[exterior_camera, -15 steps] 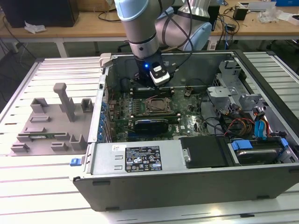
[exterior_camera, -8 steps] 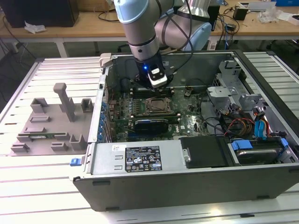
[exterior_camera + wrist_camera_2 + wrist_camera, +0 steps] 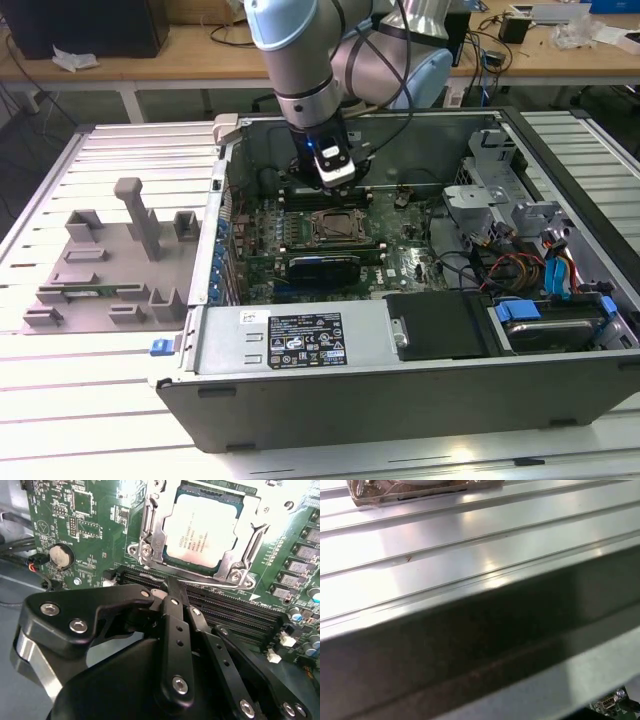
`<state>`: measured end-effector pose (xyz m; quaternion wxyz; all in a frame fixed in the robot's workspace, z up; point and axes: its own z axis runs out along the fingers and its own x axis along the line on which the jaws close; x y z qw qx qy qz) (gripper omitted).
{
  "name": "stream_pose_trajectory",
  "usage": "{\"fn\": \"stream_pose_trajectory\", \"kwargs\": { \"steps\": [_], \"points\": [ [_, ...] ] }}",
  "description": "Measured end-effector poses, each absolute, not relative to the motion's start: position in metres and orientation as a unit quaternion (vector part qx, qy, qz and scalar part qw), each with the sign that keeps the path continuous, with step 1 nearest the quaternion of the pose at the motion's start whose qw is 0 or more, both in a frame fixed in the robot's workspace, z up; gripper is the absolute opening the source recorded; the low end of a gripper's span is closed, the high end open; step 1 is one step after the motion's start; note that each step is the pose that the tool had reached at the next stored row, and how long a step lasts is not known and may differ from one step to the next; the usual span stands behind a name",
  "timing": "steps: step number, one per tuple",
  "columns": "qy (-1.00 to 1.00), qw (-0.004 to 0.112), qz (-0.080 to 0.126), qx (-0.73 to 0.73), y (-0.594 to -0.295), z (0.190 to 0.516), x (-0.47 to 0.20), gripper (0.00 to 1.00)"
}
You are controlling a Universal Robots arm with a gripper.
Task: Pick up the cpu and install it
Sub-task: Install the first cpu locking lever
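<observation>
Hovering inside the open computer case point(image 3: 400, 400) on the ribbed metal counter point(image 3: 60, 420): gripper point(image 3: 174, 582), fingers pressed together and holding nothing, tips just short of the socket frame point(image 3: 150, 545) in the second wrist view. Seated in that socket, flat and silver-topped: cpu point(image 3: 200, 527), bracket arms lying around its edges. Dark memory slots point(image 3: 240, 617) running between gripper and socket on the green motherboard point(image 3: 90, 525). On the exterior view's left, right beside the case: grey parts fixture point(image 3: 110, 260).
</observation>
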<state>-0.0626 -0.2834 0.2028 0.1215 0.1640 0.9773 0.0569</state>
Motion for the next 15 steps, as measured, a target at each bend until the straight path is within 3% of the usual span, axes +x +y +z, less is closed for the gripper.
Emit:
{"fn": "stream_pose_trajectory", "kwargs": {
  "steps": [8, 15],
  "points": [
    [0.971, 0.123, 0.052, 0.197, -0.2832, 0.1951, -0.0637, 0.11],
    [0.971, 0.122, 0.06, 0.198, -0.2844, 0.195, -0.0613, 0.11]
  ]
}}
